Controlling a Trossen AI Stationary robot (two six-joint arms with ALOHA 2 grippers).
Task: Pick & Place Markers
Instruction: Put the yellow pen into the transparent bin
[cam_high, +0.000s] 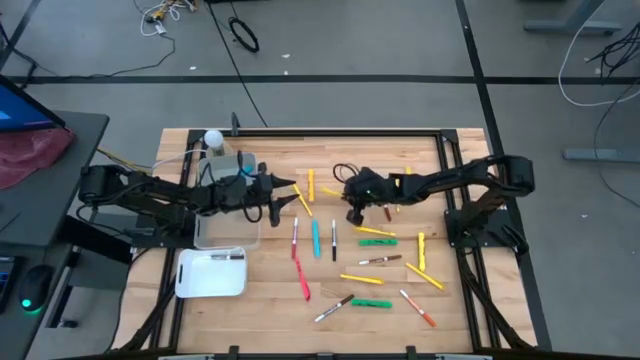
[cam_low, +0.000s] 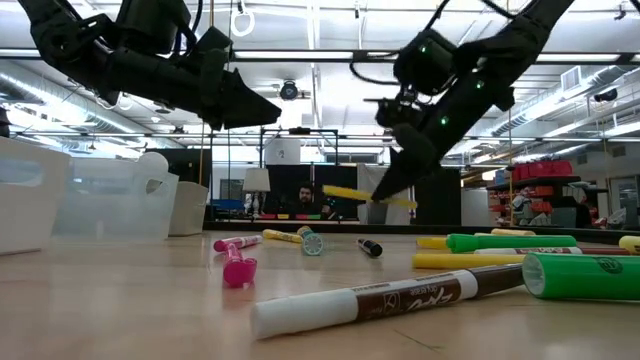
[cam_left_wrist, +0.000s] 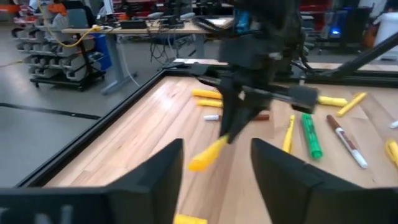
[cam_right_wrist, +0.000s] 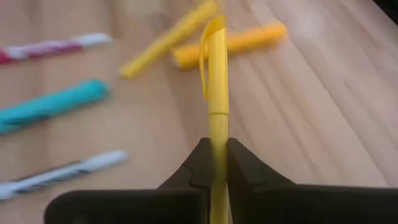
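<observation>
At the table's centre, a yellow marker (cam_right_wrist: 217, 93) is clamped between the fingers of the right gripper (cam_high: 352, 213) and held clear of the wood. The left gripper (cam_high: 290, 195) is seen at about nine o'clock from it, above the table, with its fingers (cam_left_wrist: 155, 174) apart and nothing between them. Other markers (cam_high: 372, 262) are scattered on the boards from about three to six o'clock of the right gripper. A clear bin (cam_high: 226, 236) and a white tray (cam_high: 211, 274) are placed under and beside the left arm.
</observation>
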